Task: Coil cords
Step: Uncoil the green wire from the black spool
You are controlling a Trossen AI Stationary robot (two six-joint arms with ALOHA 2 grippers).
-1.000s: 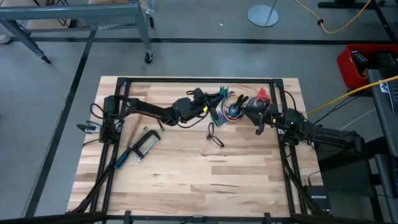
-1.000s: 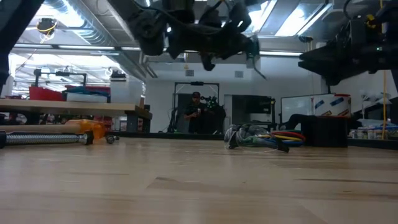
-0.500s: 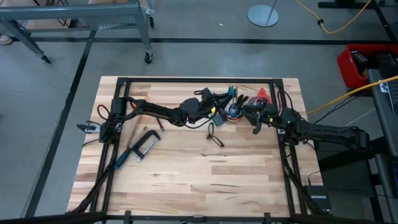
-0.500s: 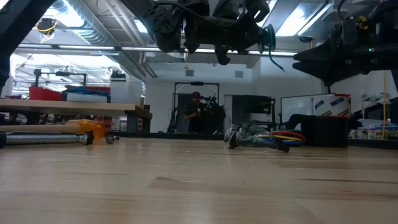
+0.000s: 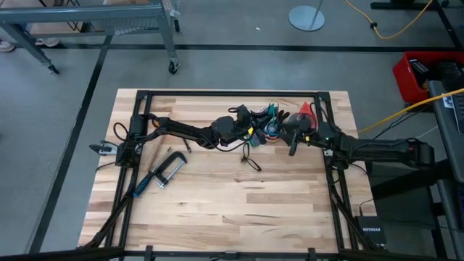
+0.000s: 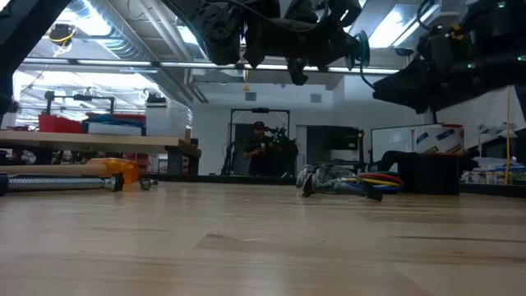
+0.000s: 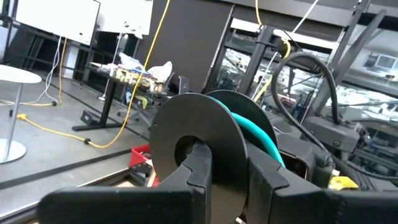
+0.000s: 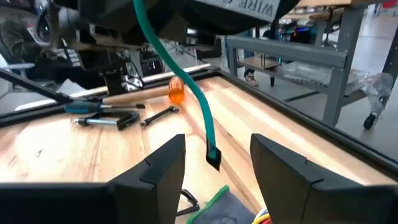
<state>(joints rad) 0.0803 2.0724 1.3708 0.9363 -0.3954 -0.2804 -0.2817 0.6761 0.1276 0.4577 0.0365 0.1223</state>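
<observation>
My left gripper (image 5: 255, 129) hangs above the table's far middle, shut on a black spool (image 7: 193, 140) wound with green cord (image 7: 252, 121). The spool also shows high in the low view (image 6: 355, 49). The cord's free end (image 8: 212, 157) dangles from the spool just ahead of my right gripper (image 8: 214, 165), which stands open to the spool's right (image 5: 291, 145) and touches nothing. A thin black wire with small loops (image 5: 250, 158) lies on the table under the left gripper. A black cord with a yellow piece I cannot make out. My left gripper pinches one flange of the spool (image 7: 205, 134) between its two fingers: one finger (image 7: 200, 171) on the outer face by the hub hole, the other (image 7: 267, 180) on the winding side. The spool is lifted clear of the table, its flange on edge.
A bundle of multicoloured wires (image 5: 274, 130) lies between the two grippers, with a red piece (image 5: 304, 110) behind it. A metal clamp (image 5: 161, 172) lies at the near left, an orange-headed tool (image 8: 176, 93) beside it. Black frame rails (image 5: 232, 93) edge the table.
My left gripper has carried the spool toward the table's right edge, still held clear of the table. My right arm has stretched out toward the spool, its gripper staying open.
</observation>
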